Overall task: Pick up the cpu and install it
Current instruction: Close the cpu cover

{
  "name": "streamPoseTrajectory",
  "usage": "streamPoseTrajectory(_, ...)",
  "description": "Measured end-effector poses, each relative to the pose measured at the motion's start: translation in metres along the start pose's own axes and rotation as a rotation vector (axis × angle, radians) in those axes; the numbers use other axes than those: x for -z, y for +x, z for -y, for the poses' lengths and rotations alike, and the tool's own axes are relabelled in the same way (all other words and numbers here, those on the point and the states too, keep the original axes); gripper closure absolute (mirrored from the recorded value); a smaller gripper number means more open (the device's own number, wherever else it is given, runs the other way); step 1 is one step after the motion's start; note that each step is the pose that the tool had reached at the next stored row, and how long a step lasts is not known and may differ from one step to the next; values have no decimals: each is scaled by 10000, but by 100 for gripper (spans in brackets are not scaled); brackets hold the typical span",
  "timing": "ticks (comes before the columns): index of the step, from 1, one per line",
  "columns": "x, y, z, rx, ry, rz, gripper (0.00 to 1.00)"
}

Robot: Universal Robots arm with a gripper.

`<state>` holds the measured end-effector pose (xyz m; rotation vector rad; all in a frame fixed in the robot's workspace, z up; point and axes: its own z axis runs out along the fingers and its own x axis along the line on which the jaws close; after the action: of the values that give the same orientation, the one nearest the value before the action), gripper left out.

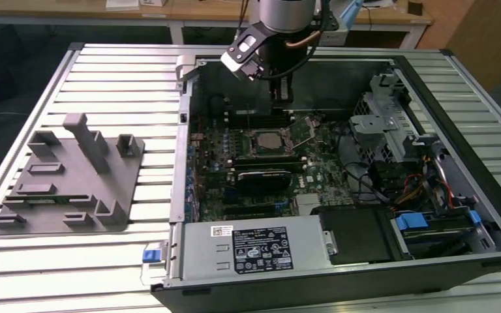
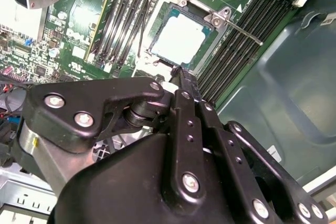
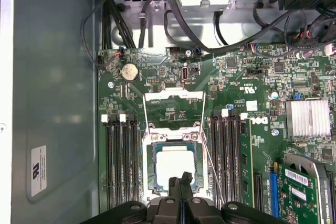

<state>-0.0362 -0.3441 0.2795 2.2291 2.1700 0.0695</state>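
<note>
- The black two-finger gripper (image 3: 184,179) (image 2: 179,72) (image 1: 281,98) is seen with its fingers drawn together; no gap is visible and nothing is held between them.
- The gripper is hung inside an open black computer case (image 1: 338,285), above a green motherboard (image 3: 168,85) (image 2: 79,22).
- The cpu (image 3: 176,164) (image 2: 181,38) (image 1: 265,139), a small flat square chip with a shiny silver-grey metal top, is seated in a square black-framed socket (image 3: 151,167) on that board.
- In both wrist views the cpu is seen just beyond the fingertips. In the exterior view a clear gap is seen between the gripper and the board.
- The silver metal load plate (image 3: 173,97) of the socket is swung open and laid back beside it, so the cpu is left uncovered.
- A thin wire lever (image 3: 211,169) (image 2: 242,30) is stood off to one side of the socket.
- Long black memory slots (image 3: 119,163) are set on both sides of the socket.
- A round silver coin battery (image 3: 128,71) and a finned silver heatsink (image 3: 307,117) are mounted further out on the board.
- The case is laid on its side on a slatted metal bench (image 1: 120,78).
- A grey plastic tray with upright posts (image 1: 68,179) is placed on the bench at the exterior view's left, apart from the case.
</note>
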Motion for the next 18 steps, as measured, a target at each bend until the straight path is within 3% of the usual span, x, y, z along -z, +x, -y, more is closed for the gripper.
streamPoseTrajectory(18,-4,2,-79,1,0,0,89)
